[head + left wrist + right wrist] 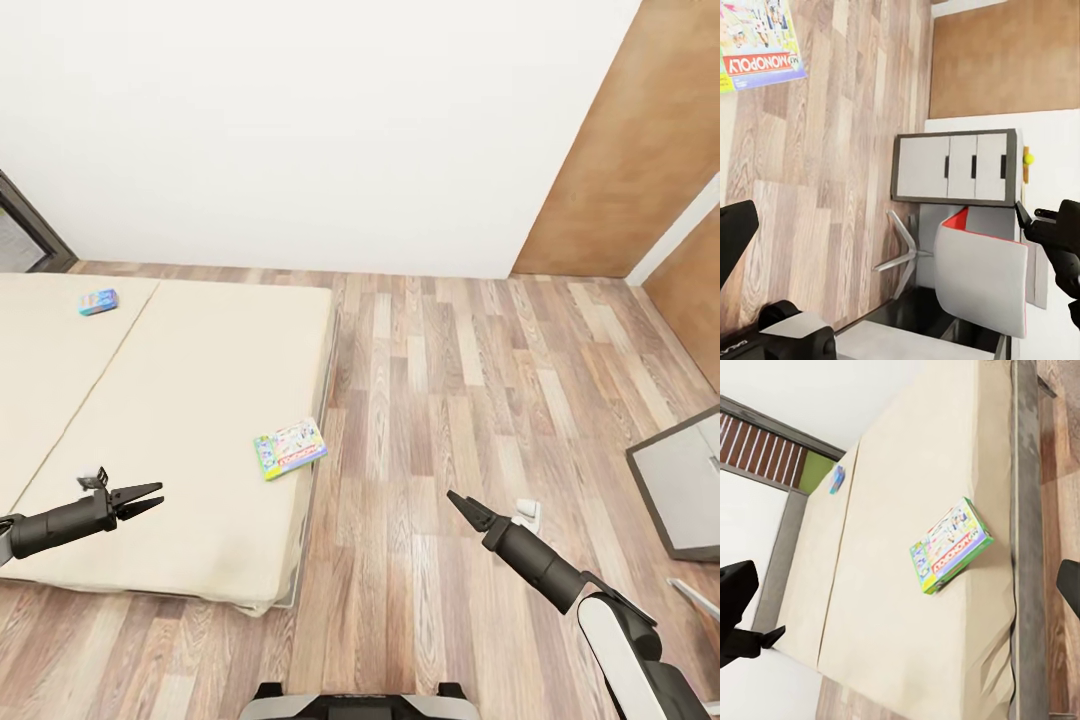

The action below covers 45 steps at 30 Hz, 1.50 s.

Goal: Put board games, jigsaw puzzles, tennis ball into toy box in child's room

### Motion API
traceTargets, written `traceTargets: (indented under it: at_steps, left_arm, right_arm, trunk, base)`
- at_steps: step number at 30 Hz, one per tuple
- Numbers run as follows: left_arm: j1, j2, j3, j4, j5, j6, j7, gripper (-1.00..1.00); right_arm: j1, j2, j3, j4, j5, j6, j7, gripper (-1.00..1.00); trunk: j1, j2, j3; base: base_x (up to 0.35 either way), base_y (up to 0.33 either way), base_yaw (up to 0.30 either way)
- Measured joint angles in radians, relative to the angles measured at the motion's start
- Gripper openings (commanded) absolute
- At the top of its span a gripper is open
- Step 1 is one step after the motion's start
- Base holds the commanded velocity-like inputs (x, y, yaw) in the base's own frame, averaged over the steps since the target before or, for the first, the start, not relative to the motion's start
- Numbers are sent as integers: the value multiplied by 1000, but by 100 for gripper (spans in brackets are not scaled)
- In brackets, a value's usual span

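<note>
Since both my left pincer (140, 500) and right pincer (462, 505) hang spread and empty, a shallow reach could shove the green-edged board game (290, 448) off the bed (200, 400) edge.

Both arms end in matte black tapered forearms w/ thin pointed black fingers: left gripper (140, 498), right gripper (462, 504). Right arm (625, 640) has white shell, black joint trim. Black base edge at 6 o'clock.
</note>
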Motion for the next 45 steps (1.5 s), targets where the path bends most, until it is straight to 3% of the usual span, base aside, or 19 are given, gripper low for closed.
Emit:
traceTargets:
  at_steps: [45]
  left_arm:
    - [0, -1, 0, 0, 0, 0, 0, 100]
  right_arm:
    - [0, 1, 0, 1, 0, 0, -3, 100]
  trunk:
    - [0, 0, 75]
  base:
    - [0, 0, 0]
